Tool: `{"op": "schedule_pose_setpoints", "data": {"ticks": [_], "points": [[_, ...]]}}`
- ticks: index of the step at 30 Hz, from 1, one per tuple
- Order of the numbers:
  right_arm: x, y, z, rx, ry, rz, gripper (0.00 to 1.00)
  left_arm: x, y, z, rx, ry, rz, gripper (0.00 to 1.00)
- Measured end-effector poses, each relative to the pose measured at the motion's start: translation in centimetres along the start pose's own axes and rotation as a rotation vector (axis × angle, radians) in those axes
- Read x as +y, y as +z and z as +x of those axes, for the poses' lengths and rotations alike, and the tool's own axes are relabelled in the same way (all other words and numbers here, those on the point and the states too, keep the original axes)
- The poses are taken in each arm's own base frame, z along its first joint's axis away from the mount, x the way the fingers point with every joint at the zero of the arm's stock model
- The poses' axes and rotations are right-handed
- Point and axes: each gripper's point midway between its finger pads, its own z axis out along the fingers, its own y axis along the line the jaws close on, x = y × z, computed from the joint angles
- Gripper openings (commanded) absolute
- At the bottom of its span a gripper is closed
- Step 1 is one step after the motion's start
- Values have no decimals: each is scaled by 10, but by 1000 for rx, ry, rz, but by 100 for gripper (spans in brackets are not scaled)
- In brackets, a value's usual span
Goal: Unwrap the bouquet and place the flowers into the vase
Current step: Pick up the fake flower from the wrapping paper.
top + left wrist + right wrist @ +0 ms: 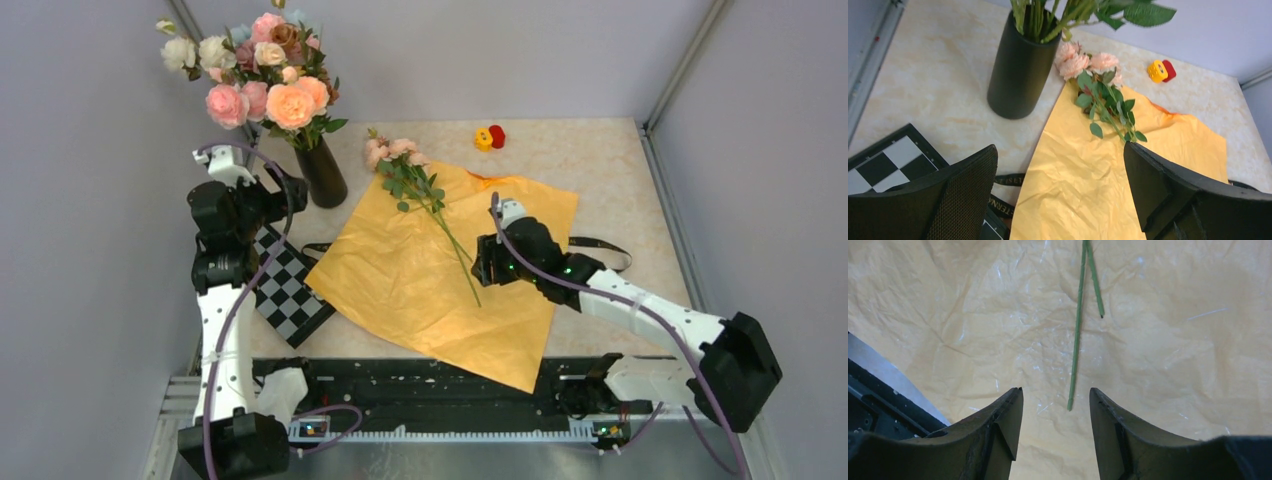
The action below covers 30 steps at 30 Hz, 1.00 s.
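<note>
The bouquet lies unwrapped: its orange paper (440,285) (1088,175) (973,315) is spread flat on the table. On it rest the flowers (400,160) (1088,65), pink heads toward the vase and thin green stems (1077,340) trailing toward me. The black vase (322,172) (1020,65) stands upright at the back left and holds a tall pink and white bunch. My right gripper (481,268) (1055,392) hangs low over the paper, open, with the longest stem's end just ahead of its tips. My left gripper (292,195) (1060,150) is open wide, near the vase.
A black ribbon (600,245) (1008,180) pokes out from under the paper on both sides. A checkerboard (285,290) (888,160) lies at the front left. Small yellow and red blocks (489,137) (1162,71) sit at the back. Grey walls enclose the table.
</note>
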Motion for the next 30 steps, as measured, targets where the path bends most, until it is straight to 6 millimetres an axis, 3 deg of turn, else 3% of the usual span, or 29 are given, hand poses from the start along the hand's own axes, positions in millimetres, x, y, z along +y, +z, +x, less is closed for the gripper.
{"op": "schedule_pose_setpoints", "data": {"ticks": [7,16,23,27,30], "points": [[10,29,17,126,4,71,52,2,1,37,110,-26,16,99],[9,102,9,232,-61,173,42,8,0,46,141,-11,-15,99],[2,118,14,260,-75,218,39,11,5,56,184,-30,-14,99],[-3,125,22,284,-88,237,28,10,5,59,193,-34,-8,99],[-6,133,29,311,-93,249,26,8,5,59,196,-35,2,99]]}}
